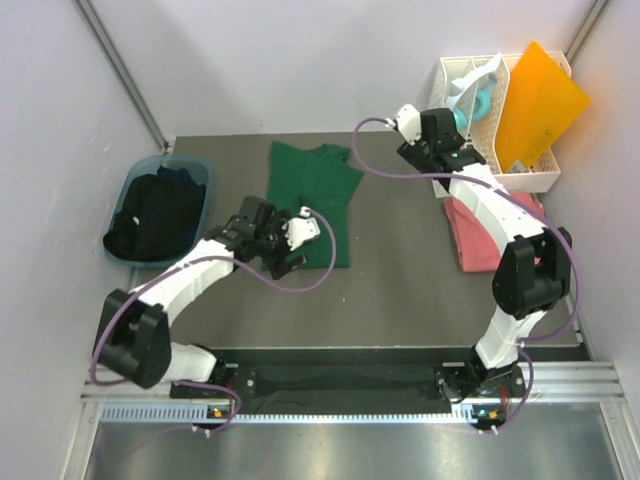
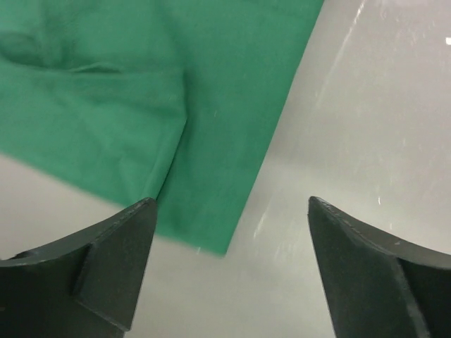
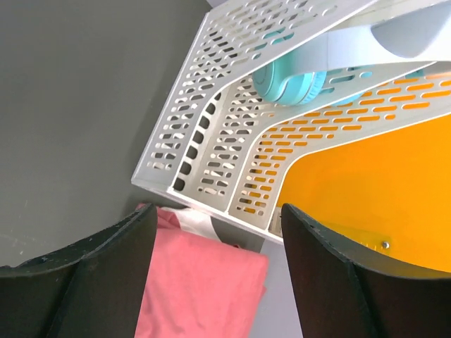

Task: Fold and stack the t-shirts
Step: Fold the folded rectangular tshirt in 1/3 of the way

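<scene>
A dark grey table surface (image 1: 400,290) is enclosed by plain white walls (image 1: 300,60), and a ribbed metal rail (image 1: 330,412) is seen along the bottom edge of the top view. A dark green t-shirt (image 1: 312,195) is spread flat at the upper centre of the surface. The left gripper (image 2: 229,211) is held over its lower corner with the jaws wide apart and nothing between them. A coral pink t-shirt (image 1: 475,240) is laid at the right, partly covered by the right arm and just below a white slotted rack (image 1: 520,175). An orange plastic sheet (image 1: 540,100) and teal headphones (image 3: 289,83) are kept in the rack. The right gripper (image 3: 218,218) is spread open near the rack and is empty. Black t-shirts (image 1: 155,215) are heaped in a blue tub (image 1: 195,165) at the left.
</scene>
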Robot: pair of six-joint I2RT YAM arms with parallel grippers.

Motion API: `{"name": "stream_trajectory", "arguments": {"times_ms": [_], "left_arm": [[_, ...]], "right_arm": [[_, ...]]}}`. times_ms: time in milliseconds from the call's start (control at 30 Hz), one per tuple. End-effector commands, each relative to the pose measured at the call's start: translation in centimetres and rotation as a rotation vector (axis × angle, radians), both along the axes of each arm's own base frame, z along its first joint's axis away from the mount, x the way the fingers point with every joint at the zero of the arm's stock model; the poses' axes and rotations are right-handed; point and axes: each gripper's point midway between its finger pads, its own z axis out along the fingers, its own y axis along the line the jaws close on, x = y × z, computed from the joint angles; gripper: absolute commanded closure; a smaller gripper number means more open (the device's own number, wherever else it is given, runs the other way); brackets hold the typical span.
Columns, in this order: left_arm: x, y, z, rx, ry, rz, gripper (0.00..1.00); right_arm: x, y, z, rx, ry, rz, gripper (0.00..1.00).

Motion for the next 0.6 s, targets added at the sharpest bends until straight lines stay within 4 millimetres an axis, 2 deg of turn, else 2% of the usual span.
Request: {"name": "stream_trajectory", "arguments": {"times_ms": [0, 67, 133, 167, 200, 267, 333, 567], "left_arm": [[3.9, -3.7, 1.4, -0.114, -0.074, 0.01, 0.11], [5.0, -3.9, 0.3, -0.106, -0.064, 0.036, 0.14], [6.4, -4.0, 0.4, -0.092, -0.076, 0.066, 0.2], [6.8, -4.0, -0.9, -0.067, -0.041, 0.07, 0.21], [8.3, -4.1, 0.1, -0.066, -0.059, 0.111, 0.21], [8.9, -4.1, -0.9, -0.04, -0.011, 0.138, 0.24], [10.3, -4.4, 0.0, -0.062, -0.026, 0.172, 0.24], [10.3, -5.3, -1.4, -0.082, 0.03, 0.174, 0.24]], "right_arm": [[-1.3, 0.4, 2.8, 0.033, -0.015, 0.032, 0.3], [-1.7, 0.3, 3.0, 0.033, -0.011, 0.037, 0.3], [-2.0, 0.3, 3.4, 0.038, -0.011, 0.037, 0.3], [-2.1, 0.3, 3.5, 0.041, -0.012, 0.038, 0.31], [-2.1, 0.3, 3.6, 0.042, -0.013, 0.035, 0.31], [-2.4, 0.2, 3.6, 0.044, -0.008, 0.035, 0.32], [-2.5, 0.3, 3.6, 0.054, -0.006, 0.042, 0.32], [-2.4, 0.7, 3.7, 0.046, -0.013, 0.051, 0.34]]}}
